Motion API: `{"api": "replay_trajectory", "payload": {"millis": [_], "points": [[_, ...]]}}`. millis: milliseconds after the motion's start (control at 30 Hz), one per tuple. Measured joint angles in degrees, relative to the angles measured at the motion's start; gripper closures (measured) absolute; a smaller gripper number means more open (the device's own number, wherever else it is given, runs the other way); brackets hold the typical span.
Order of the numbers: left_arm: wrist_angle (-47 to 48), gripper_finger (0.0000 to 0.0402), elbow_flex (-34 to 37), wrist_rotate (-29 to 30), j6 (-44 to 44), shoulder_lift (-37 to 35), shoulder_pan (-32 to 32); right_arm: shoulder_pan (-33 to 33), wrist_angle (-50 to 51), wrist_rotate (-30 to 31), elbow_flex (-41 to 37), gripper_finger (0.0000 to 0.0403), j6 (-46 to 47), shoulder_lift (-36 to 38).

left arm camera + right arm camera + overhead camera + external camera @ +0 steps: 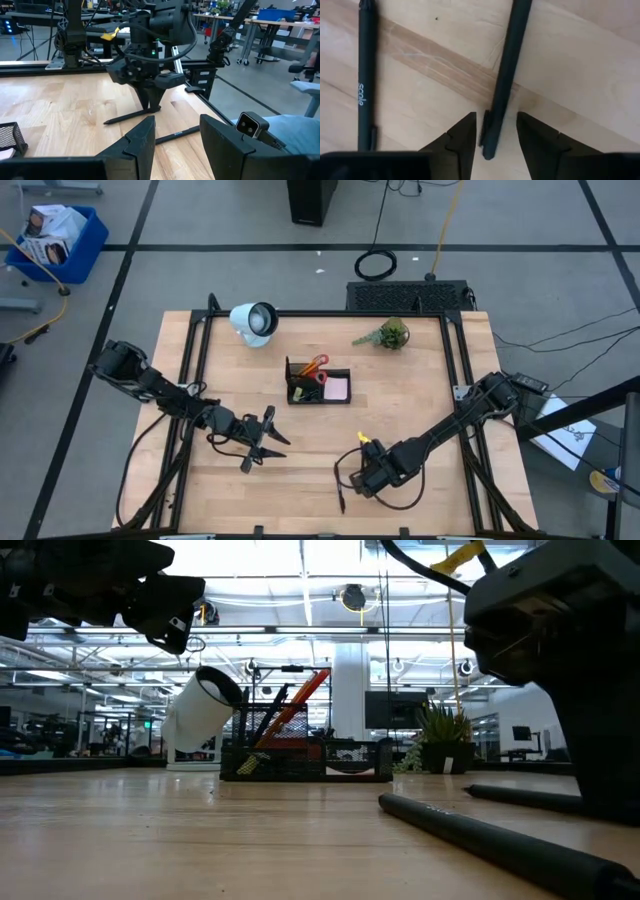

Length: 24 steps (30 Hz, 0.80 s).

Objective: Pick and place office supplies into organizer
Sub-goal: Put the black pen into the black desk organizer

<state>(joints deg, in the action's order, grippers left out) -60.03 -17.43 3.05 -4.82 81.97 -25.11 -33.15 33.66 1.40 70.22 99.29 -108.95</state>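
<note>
Here the right gripper [496, 131] is down at the desk [420, 410] near its front edge, its fingers [462, 134] parted a little and straddling the end of a black pen [504, 75]. The pen lies in the gap between them; they look close to its sides, but I cannot tell whether they are pressing on it, and it rests flat on the wood, not lifted. A second black pen [366, 75], with white lettering on its barrel, lies just beside the first and roughly parallel to it.

The organizer [318, 388] sits near the middle of the desk, well apart from both pens, with red-handled scissors [314, 367] and a pink sticky-note pad [337, 388] already in it.

The left gripper [176, 137] hovers over the left part of the desk, fingers partly open and holding nothing.

A pen like this is likely light, stiff and smooth, so it may roll or slip sideways under a loose pinch. Held right at the tip, it would probably swing or droop; a hold nearer the middle of the barrel, square across it, seems safer for carrying it to the organizer's taller section.
</note>
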Motion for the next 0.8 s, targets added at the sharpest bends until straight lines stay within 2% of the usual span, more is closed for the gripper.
{"api": "replay_trajectory", "payload": {"millis": [233, 567, 800], "points": [[0.0, 0.0240, 0.0, 0.0, -0.1, 0.0, 0.0, -0.3, 3.4, -1.0, 0.0, 0.0291, -3.1, -0.8], [-0.1, 0.0240, 0.0, 0.0, -0.2, 0.0, 0.0, -0.7, 2.2, -2.8, 0.0, 0.0386, -7.7, -4.0], [-0.3, 0.0240, 0.0, 2.0, 0.2, 0.0, 0.0, -0.7, 1.9, -1.5, -0.1, 0.0374, -10.9, -4.0]]}}
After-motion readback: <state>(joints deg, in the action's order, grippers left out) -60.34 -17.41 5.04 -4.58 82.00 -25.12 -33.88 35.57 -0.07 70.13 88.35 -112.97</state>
